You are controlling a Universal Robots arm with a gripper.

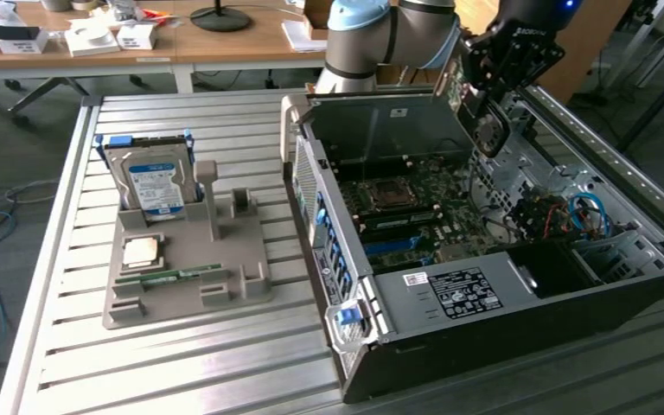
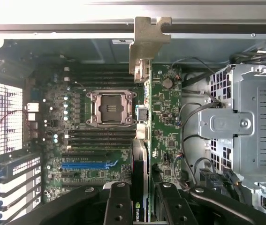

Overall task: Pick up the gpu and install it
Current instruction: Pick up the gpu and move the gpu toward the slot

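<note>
Slatted bench (image 1: 194,346) is carrying an open computer case (image 1: 470,294); the arm (image 1: 390,35) is hovering above, fingers (image 2: 118,201) gripping the logo-marked gpu (image 2: 140,173).

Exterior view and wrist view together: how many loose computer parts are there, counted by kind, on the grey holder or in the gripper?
hard drive: 1
processor chip: 1
memory stick: 1
gpu, clamped in the gripper: 1
Total: 4
</note>
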